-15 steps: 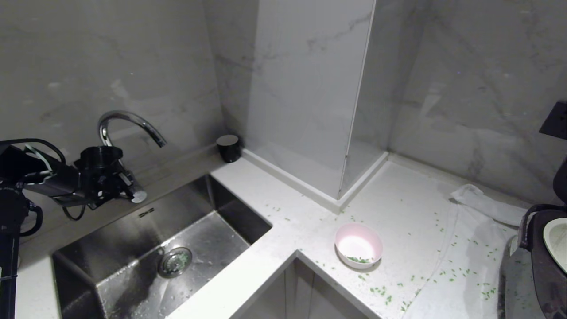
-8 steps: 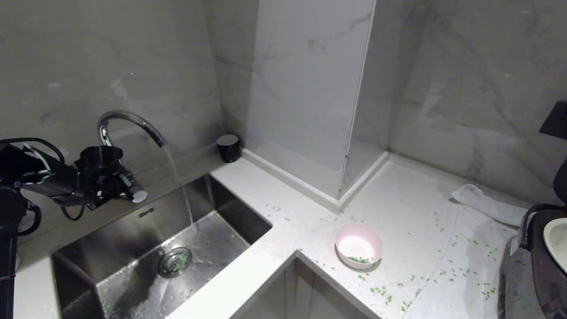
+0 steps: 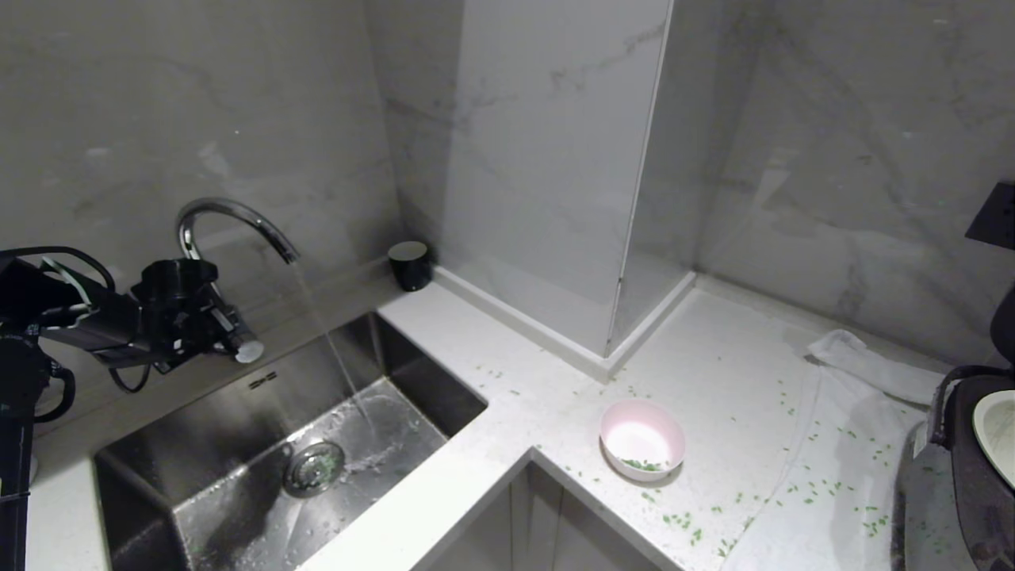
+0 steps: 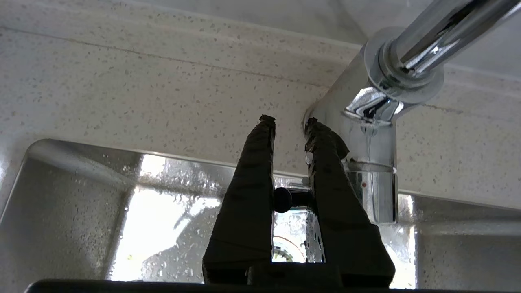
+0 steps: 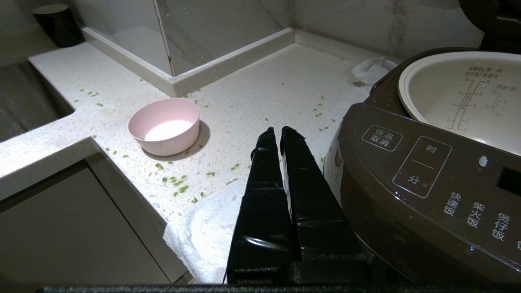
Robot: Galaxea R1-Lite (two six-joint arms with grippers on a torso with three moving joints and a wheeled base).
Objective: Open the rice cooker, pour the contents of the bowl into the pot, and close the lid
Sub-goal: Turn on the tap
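At the faucet (image 4: 411,61), left gripper (image 4: 289,122) stands slightly parted, empty; cooker (image 5: 427,175) open; grasping bowl (image 3: 642,438) seems next

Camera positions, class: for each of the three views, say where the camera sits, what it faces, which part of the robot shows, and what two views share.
Head view: high on the robot, facing down at the counter corner, sink and bowl; left arm shows.
Left wrist view: behind the left gripper, facing the tap base above the sink.
Right wrist view: behind the right gripper, facing the bowl and rice cooker with its pot uncovered.
Shared: head and right wrist views both show the bowl.
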